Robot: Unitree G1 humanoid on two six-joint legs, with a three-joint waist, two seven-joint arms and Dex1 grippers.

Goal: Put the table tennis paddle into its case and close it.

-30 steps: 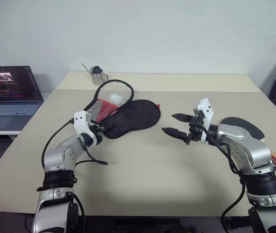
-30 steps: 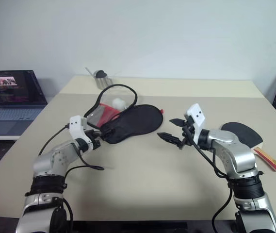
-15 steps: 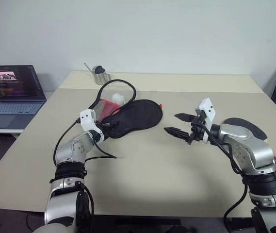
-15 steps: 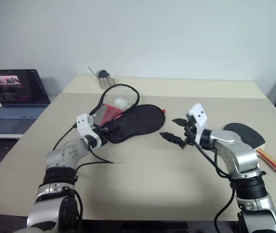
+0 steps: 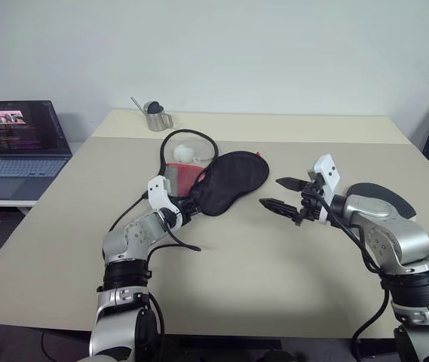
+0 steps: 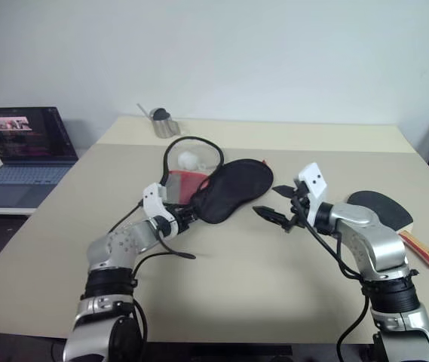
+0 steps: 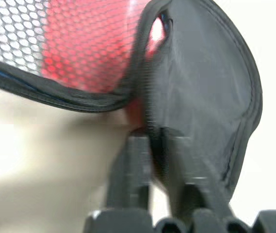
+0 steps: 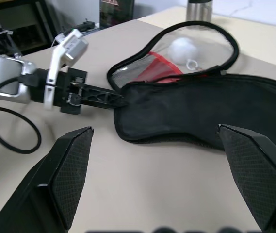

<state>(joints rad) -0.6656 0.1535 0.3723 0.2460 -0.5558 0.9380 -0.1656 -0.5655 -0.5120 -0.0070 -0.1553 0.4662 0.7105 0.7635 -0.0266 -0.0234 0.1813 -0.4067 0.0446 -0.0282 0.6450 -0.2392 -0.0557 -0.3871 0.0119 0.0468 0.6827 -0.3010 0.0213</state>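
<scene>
Clamped on the near edge of the case (image 5: 225, 181), the left gripper (image 5: 189, 208) pinches the black fabric by the zip, likely to steady the pouch for loading. Spread wide and empty, the right gripper (image 5: 282, 194) hovers just beside the case's far side. Its flap lies open, showing red lining and a white charm (image 5: 183, 153). Behind the right arm, the table tennis paddle (image 5: 384, 197) lies on the table (image 5: 244, 264), well apart from the case
</scene>
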